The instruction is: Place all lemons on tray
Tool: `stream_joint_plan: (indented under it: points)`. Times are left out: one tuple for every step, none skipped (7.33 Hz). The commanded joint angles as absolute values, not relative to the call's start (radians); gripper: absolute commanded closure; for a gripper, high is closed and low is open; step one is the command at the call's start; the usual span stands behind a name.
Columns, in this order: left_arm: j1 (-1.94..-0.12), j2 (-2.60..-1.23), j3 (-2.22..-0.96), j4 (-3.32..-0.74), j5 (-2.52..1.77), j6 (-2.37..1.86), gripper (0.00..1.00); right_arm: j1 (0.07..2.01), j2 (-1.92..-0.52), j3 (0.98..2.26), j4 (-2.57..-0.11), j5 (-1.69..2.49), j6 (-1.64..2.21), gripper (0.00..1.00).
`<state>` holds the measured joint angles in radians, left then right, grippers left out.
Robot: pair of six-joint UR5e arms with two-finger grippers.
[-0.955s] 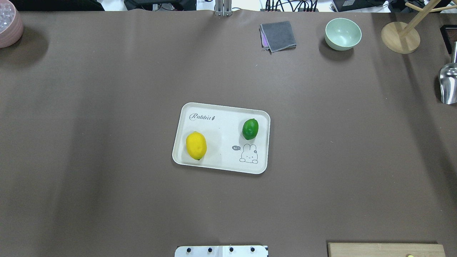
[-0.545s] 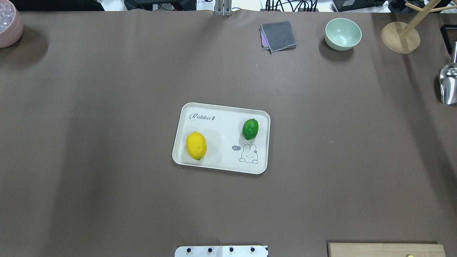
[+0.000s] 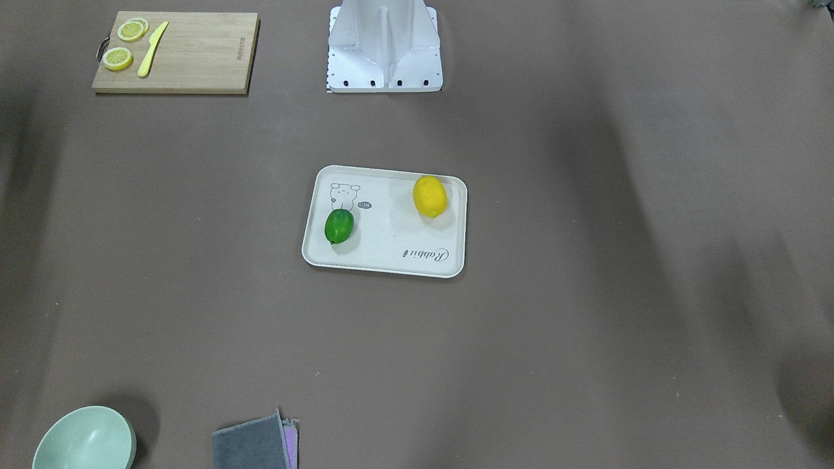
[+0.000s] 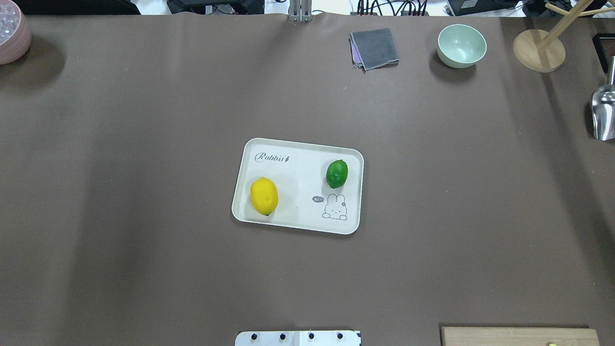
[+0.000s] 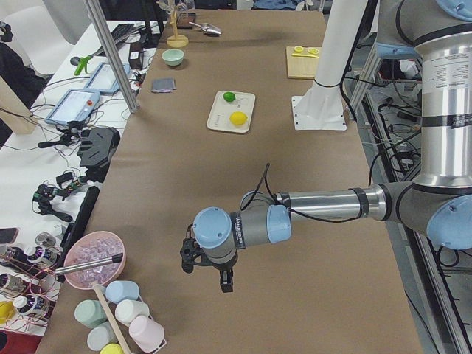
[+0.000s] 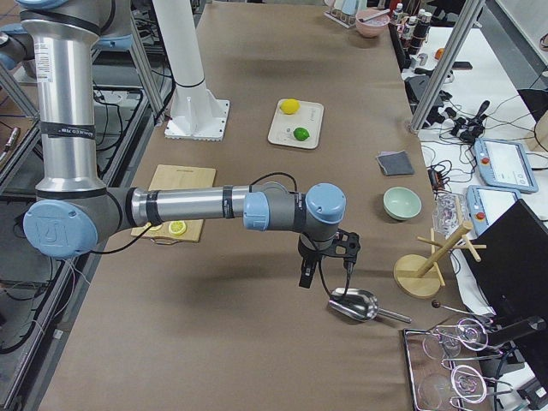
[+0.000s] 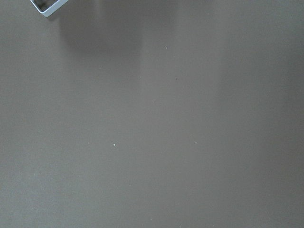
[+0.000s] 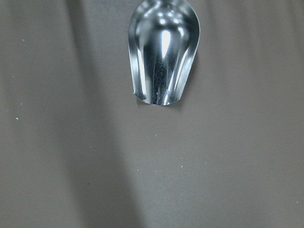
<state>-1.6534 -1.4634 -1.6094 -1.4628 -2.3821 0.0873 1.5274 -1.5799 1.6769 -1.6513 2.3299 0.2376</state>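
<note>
Plainly, neither gripper is near the fruit. The left gripper (image 5: 209,267) hangs over bare brown table (image 4: 144,144) towards the end where a pink bowl of ice (image 5: 92,258) stands. It shows only in the side view, so I cannot tell whether its jaws are parted or closed, and its wrist camera sees nothing but tabletop. The right gripper (image 6: 327,267) hangs at the opposite end, just above and beside a metal scoop (image 8: 163,57) that lies on the table. Its state cannot be judged either (no fingers show in its own wrist view).

At the table's middle sits the tray (image 4: 298,192). The yellow lemon (image 4: 264,196) lies on it near the corner closest to the robot's left. The green lemon (image 4: 337,173) lies on it just beyond the rabbit drawing, well apart from the yellow one.

Further out are a mint-green bowl (image 4: 461,45), a folded grey cloth (image 4: 374,48), and a wooden cutting board (image 3: 195,52) bearing lemon slices (image 3: 118,58) and a yellow knife (image 3: 152,49).
</note>
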Motion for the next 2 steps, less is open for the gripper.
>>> stream_joint_plan:
  points:
    - [-1.654,-1.463,-1.608,-1.462,-2.382,0.089,0.02,1.526,-1.58,1.678,-1.651,2.33,0.236,0.0]
    - [-1.648,-1.463,-1.608,-1.462,-2.381,0.089,0.02,1.525,-1.58,1.678,-1.651,2.329,0.236,0.0]
